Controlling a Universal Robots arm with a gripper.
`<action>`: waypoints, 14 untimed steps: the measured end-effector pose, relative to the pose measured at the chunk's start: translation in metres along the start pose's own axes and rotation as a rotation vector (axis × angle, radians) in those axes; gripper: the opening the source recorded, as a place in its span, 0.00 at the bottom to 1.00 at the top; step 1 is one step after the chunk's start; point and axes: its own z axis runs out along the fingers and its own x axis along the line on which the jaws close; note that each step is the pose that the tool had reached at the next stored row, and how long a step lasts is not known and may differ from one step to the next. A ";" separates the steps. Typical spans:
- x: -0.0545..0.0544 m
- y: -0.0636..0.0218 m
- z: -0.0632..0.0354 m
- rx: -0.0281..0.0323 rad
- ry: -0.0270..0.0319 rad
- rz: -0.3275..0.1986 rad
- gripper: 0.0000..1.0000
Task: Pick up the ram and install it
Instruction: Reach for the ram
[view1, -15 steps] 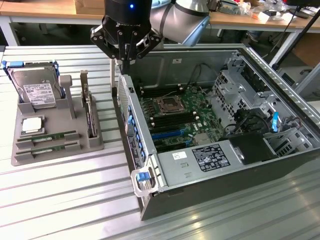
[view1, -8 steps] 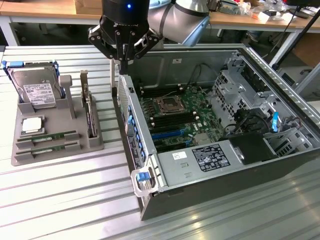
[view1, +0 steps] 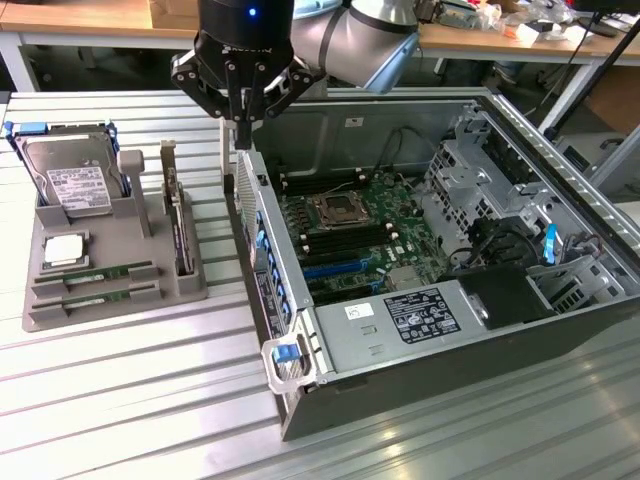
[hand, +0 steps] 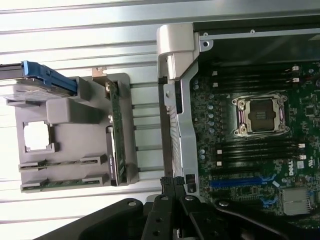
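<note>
Two green ram sticks stand on edge in slots at the front of the grey holder tray: one ram and its twin beside it. My gripper hangs above the gap between the tray and the open computer case, near the case's rear wall. Its fingers are pressed together with nothing between them. It is well apart from both sticks. The motherboard's black memory slots flank the CPU socket.
The tray also carries a silver hard drive, a CPU chip and an upright card with a metal bracket. Drive cages and cables crowd the case on the exterior view's right. Everything rests on a ribbed metal table.
</note>
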 end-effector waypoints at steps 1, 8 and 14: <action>0.001 0.0000 0.0000 0.0000 0.0000 0.000 0.11; 0.008 -0.0006 -0.0002 0.0000 0.0000 0.000 0.11; 0.018 -0.0013 -0.0005 0.0000 0.0000 0.000 0.11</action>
